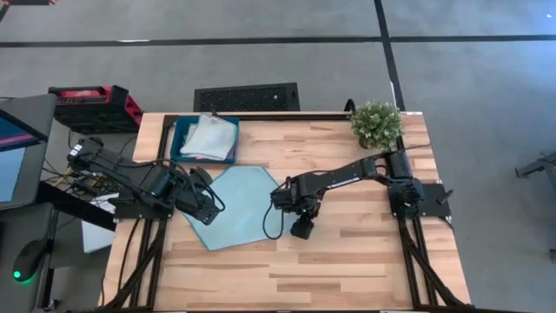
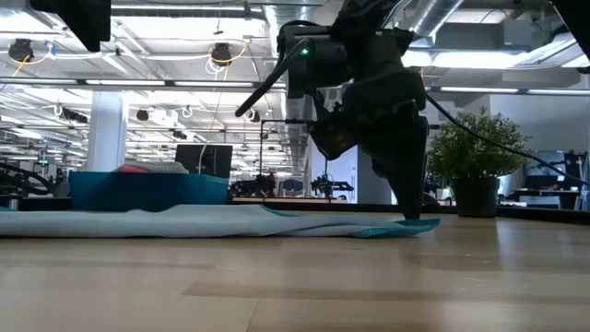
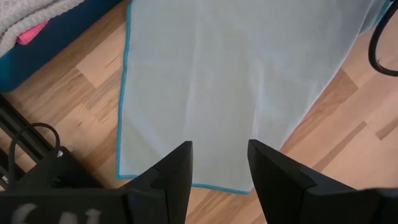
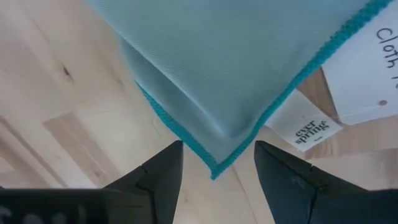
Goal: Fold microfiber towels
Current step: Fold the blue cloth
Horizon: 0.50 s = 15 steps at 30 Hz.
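Note:
A light blue microfiber towel lies spread flat on the wooden table, one corner turned toward the right arm. My right gripper points steeply down, open, its fingers on either side of that corner; the low view shows it down at table height. My left gripper hangs open above the towel's left part, near its left edge, clear of the cloth. A pale grey towel and a pink one lie in the teal tray. My right gripper comes from above, slanting, with its open fingers astride the blue towel's right corner, which stands slightly raised off the wood. Whether the fingertips touch the cloth I cannot tell.
White paper tags hang from the towel's corner. A potted plant stands at the far right corner. The tray sits at the far left. Bare wood stretches along the near half of the table.

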Motion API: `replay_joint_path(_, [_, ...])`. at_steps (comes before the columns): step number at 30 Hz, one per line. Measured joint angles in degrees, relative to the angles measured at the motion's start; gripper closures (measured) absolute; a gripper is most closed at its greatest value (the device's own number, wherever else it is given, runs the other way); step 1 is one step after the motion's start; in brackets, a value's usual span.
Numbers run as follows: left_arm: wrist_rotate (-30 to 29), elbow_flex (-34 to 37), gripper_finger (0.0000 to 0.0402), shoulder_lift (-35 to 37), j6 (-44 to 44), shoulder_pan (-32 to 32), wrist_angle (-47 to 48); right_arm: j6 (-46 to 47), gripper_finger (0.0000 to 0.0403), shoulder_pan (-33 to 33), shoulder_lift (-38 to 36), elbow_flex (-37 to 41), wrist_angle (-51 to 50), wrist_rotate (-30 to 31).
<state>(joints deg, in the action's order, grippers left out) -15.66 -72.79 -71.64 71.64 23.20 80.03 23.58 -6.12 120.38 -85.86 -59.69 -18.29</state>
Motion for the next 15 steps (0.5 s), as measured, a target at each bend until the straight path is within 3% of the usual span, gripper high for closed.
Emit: replay_joint_path(15, [0.0, 0.0, 0.0255, 0.0, 0.0, 0.0, 0.0, 1.6, 0.0185, -0.6, -0.4, 3.8, 3.0, 0.1])
